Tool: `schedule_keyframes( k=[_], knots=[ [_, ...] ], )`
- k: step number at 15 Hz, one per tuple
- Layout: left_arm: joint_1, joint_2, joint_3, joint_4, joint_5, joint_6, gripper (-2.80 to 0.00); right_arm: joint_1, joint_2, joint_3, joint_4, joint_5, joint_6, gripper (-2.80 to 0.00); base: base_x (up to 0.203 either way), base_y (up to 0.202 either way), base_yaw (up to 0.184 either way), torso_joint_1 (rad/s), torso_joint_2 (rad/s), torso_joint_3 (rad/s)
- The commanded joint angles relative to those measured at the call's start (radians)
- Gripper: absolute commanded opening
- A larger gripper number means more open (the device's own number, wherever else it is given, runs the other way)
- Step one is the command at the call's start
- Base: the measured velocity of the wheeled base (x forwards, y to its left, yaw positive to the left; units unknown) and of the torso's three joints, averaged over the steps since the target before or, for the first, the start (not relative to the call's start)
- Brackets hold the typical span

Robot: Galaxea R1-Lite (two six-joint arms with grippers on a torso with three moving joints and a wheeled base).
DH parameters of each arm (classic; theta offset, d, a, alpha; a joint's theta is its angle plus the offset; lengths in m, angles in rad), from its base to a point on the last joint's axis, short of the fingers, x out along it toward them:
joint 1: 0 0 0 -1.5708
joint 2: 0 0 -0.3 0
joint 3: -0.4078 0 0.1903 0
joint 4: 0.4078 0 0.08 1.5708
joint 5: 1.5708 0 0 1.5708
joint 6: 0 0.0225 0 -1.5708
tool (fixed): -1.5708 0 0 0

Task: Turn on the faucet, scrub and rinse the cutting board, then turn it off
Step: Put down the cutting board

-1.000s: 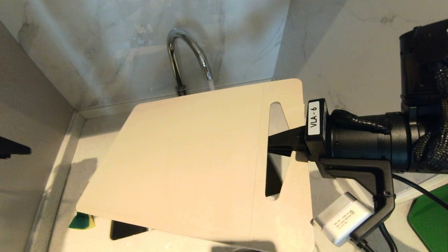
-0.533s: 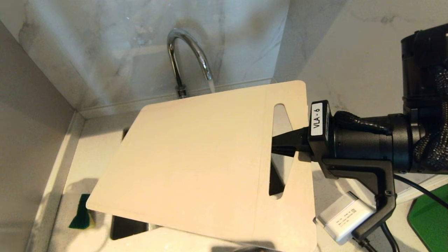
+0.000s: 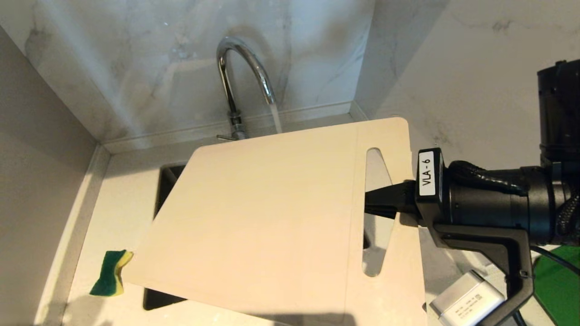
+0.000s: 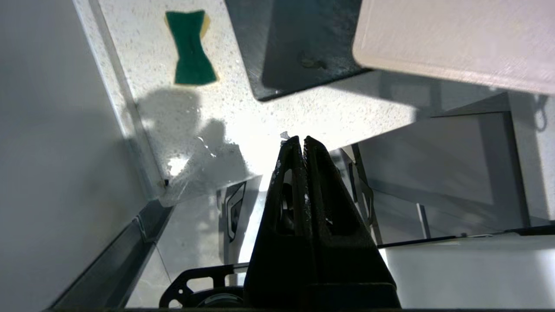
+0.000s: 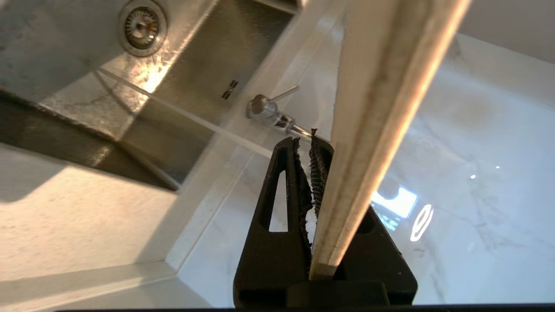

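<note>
Cutting board [image 3: 272, 217] fills the centre of the head frame, held tilted above the sink [image 3: 165, 181], its far edge under the faucet [image 3: 240, 77] at upper centre. Water runs from the spout — it drops behind the board's far edge, so I cannot tell how much lands on the board. My right gripper [image 3: 376, 203] is clamped on the strip beside the slot handle, centre right; the right wrist view shows the board's thin edge pinched between the pads. My left gripper [image 4: 302, 141] is empty, fingers together, hanging over the counter's near edge and outside the head frame. Sponge [image 3: 110, 272] lies loose at lower left, on the counter beside the sink. Rinse step, I judge; scrubbing may be finished. Next — keep the board under the stream, then free a gripper for the small lever [image 3: 224, 136] to shut off the water.
</note>
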Motion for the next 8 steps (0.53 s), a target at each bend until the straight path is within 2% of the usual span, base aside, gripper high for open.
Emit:
schedule_keyframes(
  k=[1, 5, 8],
  knots=[
    [-0.016, -0.144, 0.172, -0.07, 0.001, 0.004, -2.8, -0.004, -0.019, 0.028, -0.026, 0.003, -0.011, -2.8, 0.0, 0.0, 0.0, 0.0, 0.0, 0.0],
    [-0.038, -0.292, 0.396, -0.166, 0.004, 0.009, -2.8, -0.004, -0.013, 0.08, -0.106, 0.003, 0.022, -2.8, 0.0, 0.0, 0.0, 0.0, 0.0, 0.0],
    [-0.037, -0.394, 0.615, -0.405, 0.051, 0.04, -2.8, -0.004, -0.016, 0.083, -0.109, 0.002, 0.022, -2.8, 0.0, 0.0, 0.0, 0.0, 0.0, 0.0]
  ],
)
